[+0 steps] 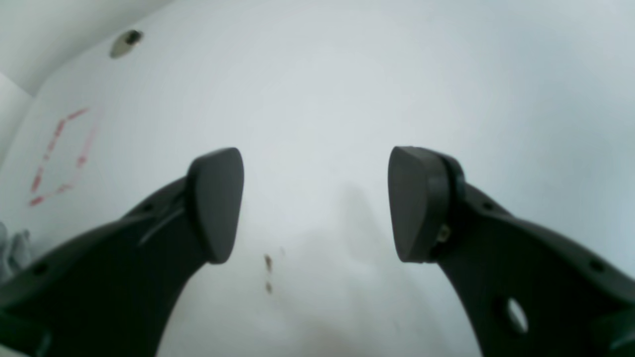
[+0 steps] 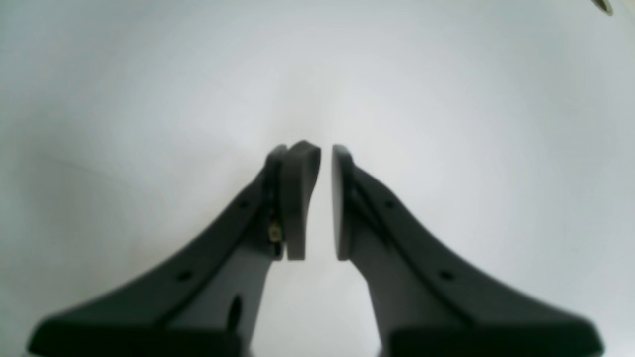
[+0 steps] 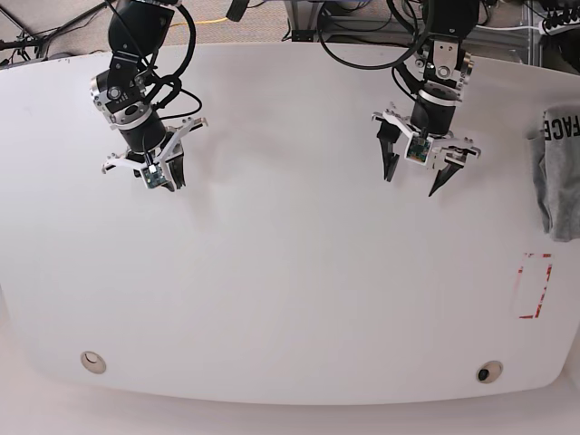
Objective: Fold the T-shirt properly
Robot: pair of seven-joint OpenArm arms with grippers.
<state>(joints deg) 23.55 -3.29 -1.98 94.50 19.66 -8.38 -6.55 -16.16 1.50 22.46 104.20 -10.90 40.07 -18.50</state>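
Note:
The grey T-shirt (image 3: 555,172) lies bunched and folded at the far right edge of the white table (image 3: 290,272), with black "FACE" lettering on top. A sliver of it shows at the left edge of the left wrist view (image 1: 12,250). My left gripper (image 3: 412,181) hangs open and empty over bare table, well left of the shirt; its fingers stand wide apart in the left wrist view (image 1: 316,198). My right gripper (image 3: 166,181) is far off at the table's left, empty, its pads almost together with a thin gap in the right wrist view (image 2: 326,198).
A red marked rectangle (image 3: 533,285) sits on the table below the shirt and also shows in the left wrist view (image 1: 62,153). Two round holes (image 3: 91,362) (image 3: 489,372) lie near the front edge. Cables run along the back edge.

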